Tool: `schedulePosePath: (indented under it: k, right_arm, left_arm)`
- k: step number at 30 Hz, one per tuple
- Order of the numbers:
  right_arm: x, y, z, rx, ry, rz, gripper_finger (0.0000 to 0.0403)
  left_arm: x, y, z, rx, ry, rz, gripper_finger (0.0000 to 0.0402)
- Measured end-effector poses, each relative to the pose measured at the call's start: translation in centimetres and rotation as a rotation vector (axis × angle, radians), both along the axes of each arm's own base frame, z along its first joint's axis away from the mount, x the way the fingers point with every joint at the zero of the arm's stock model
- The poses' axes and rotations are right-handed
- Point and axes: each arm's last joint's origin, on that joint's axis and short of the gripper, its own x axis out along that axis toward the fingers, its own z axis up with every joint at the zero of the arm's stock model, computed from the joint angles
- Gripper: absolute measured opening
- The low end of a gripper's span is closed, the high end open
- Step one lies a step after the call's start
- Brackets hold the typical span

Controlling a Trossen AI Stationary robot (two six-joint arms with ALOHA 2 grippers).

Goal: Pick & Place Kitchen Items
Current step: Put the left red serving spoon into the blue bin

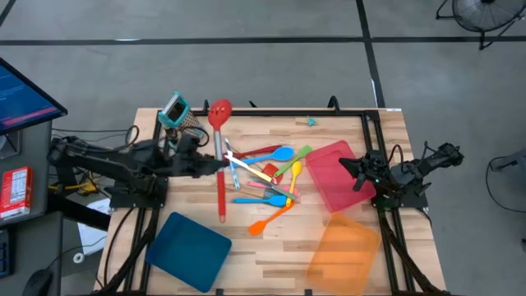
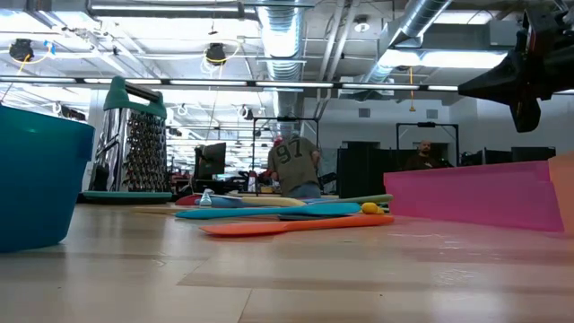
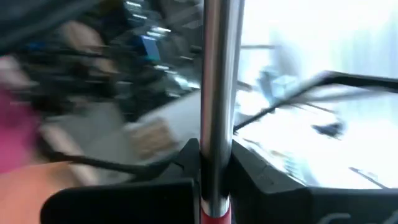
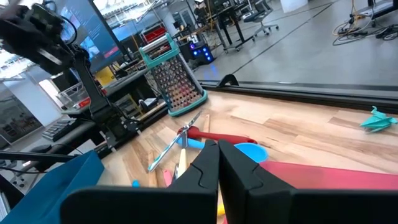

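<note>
Gripping a red slotted spoon (image 1: 219, 140) by its metal shaft, my left gripper (image 1: 215, 164) holds it above the utensil pile (image 1: 267, 177); my right gripper (image 1: 348, 168), fingers pressed together, waits over the pink tray (image 1: 337, 174).

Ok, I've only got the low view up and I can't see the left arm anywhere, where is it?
Observer: The left pincer is out over the table beside the utensil pile, just in front of the box grater.
Operator: Is it holding anything?
Observer: Yes. The left wrist view shows its fingers clamped on the metal shaft of the red long-handled spoon.
Operator: And the dark pincer at my top right?
Observer: That's the right pincer. It is shut with nothing in it, and it hangs over the pink tray.
</note>
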Motion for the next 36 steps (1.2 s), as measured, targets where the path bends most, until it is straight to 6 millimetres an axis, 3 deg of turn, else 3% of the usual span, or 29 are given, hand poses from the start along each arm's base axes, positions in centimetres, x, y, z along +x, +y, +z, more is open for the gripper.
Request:
schedulePosePath:
  k: [7, 20, 24, 29, 34, 36]
  right_arm:
    - [0.0, 0.0, 0.0, 0.006, -0.004, -0.001, 0.0]
    - [0.0, 0.0, 0.0, 0.095, -0.052, -0.007, 0.0]
    - [0.0, 0.0, 0.0, 0.101, -0.055, -0.007, 0.0]
    - [0.0, 0.0, 0.0, 0.101, -0.055, -0.007, 0.0]
    - [0.0, 0.0, 0.0, 0.1, -0.055, -0.007, 0.0]
    - [0.0, 0.0, 0.0, 0.1, -0.055, -0.007, 0.0]
  left_arm:
    - [-1.4, -1.3, 1.9, -0.014, -0.22, -0.162, 0.0023]
    - [-1.4, -1.8, 1.8, -0.142, -0.185, -0.226, 0.0023]
    - [-1.1, -2.7, 0.9, -0.196, -0.064, -0.327, 0.0023]
    - [-0.8, -4.4, -1.6, -0.212, 0.25, -0.489, 0.0022]
    - [-1.1, -5.3, -5.0, -0.129, 0.609, -0.592, 0.0022]
    - [-1.3, -5.4, -5.5, -0.084, 0.657, -0.625, 0.0022]
